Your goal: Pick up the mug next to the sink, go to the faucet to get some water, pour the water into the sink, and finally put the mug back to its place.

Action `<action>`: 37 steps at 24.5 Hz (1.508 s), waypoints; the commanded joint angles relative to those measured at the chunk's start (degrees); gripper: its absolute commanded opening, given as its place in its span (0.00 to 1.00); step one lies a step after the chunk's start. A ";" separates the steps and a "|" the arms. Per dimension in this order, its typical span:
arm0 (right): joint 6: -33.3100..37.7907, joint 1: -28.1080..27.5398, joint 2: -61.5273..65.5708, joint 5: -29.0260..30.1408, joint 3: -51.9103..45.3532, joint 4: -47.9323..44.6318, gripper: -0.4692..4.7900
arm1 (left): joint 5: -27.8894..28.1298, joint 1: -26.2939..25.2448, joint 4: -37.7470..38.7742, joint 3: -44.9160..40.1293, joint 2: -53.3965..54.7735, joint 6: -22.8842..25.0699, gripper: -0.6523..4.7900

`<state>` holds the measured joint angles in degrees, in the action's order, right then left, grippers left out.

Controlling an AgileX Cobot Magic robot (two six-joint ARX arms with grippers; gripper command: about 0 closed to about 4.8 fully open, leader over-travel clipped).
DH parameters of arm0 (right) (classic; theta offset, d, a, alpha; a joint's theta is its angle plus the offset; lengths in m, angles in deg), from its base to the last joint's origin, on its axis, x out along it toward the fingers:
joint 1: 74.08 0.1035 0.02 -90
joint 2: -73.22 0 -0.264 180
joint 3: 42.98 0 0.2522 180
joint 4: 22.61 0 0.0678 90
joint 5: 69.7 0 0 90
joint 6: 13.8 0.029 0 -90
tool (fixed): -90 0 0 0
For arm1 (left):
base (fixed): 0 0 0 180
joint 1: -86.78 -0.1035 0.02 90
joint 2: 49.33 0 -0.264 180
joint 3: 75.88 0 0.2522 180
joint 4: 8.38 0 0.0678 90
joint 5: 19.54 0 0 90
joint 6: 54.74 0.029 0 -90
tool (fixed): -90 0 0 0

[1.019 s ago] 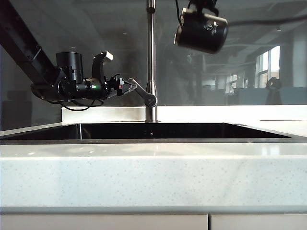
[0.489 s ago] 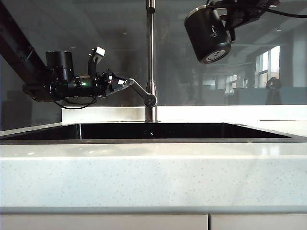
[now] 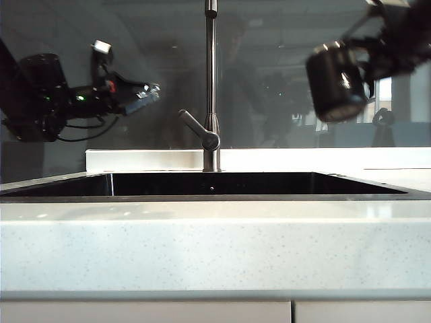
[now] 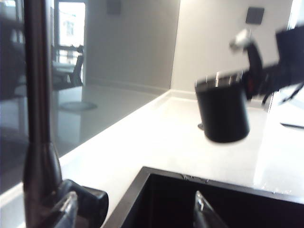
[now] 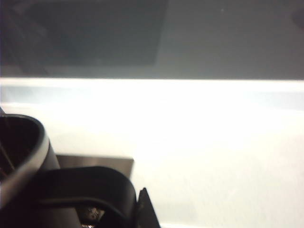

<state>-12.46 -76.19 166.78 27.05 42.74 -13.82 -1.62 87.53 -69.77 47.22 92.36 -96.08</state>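
Dim, backlit exterior view: dark reflective glass behind, daylight through a window [image 3: 377, 94] at right, pale glare along the counter [image 3: 215, 249]. Motion blur on the mug [image 3: 335, 82] and both arms. Blurred again in the left wrist view, with soft focus on the faucet [image 4: 40, 118] up close. Blown-out white across the right wrist view; near parts dark, unfocused.

A pale speckled stone counter [image 3: 215, 245] spans the whole front of the exterior view. Set into it is a wide rectangular black sink [image 3: 256, 183] with a thin metal rim. Behind the basin, a tall brushed-steel faucet [image 3: 211, 87] rises upright from the counter's raised back ledge.
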 commanded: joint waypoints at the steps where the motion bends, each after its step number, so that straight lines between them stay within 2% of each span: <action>1: 2.08 -2.32 -1.73 3.82 -7.91 -13.77 0.09 | -0.70 -0.70 -8.24 0.24 -0.52 -8.00 0.69; 3: 4.63 -4.02 -2.34 3.93 -13.94 -20.44 0.09 | -0.83 -0.70 -8.20 0.24 -0.74 -10.01 0.69; 6: 5.18 -6.10 -2.80 4.57 -21.20 -30.97 0.09 | -1.14 -0.59 -8.17 0.24 -0.72 -10.25 0.69; 7: 5.18 -7.34 -2.86 4.90 -23.74 -34.75 0.09 | -1.49 -0.52 -8.17 0.24 -0.72 -12.31 0.69; 9: 5.07 -9.20 -2.86 7.06 -25.88 -36.48 0.09 | -1.14 -0.24 -8.11 0.24 -0.72 -16.31 0.69; 11: 4.63 -11.67 -2.80 12.15 -27.15 -37.53 0.09 | -1.20 -0.24 -8.07 0.24 -0.72 -16.31 0.69; 17: 3.69 -16.35 -2.32 15.96 -29.35 -41.33 0.09 | -1.20 -0.22 -6.97 0.24 -0.70 -16.63 0.69; 19: 2.99 -16.48 -1.51 17.49 -30.01 -43.50 0.09 | -0.92 -0.24 -6.97 0.24 -0.70 -19.56 0.69; 21: 3.02 -16.24 -0.39 17.81 -30.03 -44.37 0.09 | -0.81 0.00 -6.88 0.26 -0.70 -22.45 0.69; 25: 3.15 -15.69 3.39 17.35 -30.03 -52.43 0.09 | -1.18 1.11 -4.37 0.26 -0.70 -27.93 0.69; 37: 3.17 -15.69 7.50 16.11 -30.01 -56.76 0.09 | -1.05 2.16 -2.91 0.26 -0.70 -28.13 0.69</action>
<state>-9.57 -91.93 174.12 43.27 12.49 -67.91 -2.60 89.55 -71.94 47.24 92.16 -124.04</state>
